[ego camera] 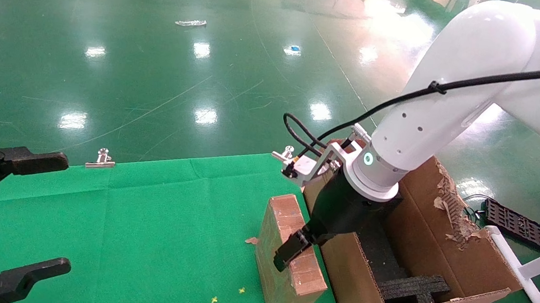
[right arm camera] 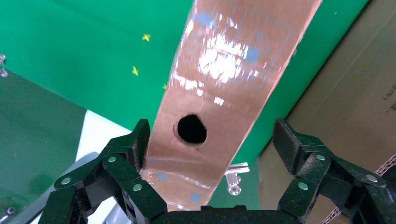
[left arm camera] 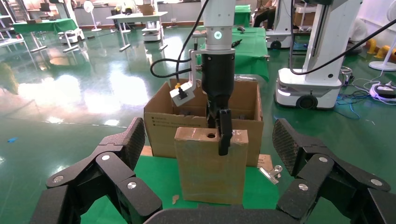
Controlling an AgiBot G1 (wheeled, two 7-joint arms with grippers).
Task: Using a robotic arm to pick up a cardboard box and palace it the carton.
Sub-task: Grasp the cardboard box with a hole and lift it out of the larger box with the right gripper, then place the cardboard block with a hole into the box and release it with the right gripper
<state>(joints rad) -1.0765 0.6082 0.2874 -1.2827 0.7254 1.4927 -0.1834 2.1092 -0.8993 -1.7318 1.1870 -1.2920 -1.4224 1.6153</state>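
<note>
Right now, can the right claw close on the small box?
Probably yes. The right claw is open and straddles the box's taped top edge, one finger on its near face; nothing sits between.

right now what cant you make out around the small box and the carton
- Right gripper: one finger touches the cardboard box, the other stands off; the far finger is hidden behind the box in the head view.
- Carton floor: hidden by black foam and the arm.
- Carton print: too small to read.
</note>
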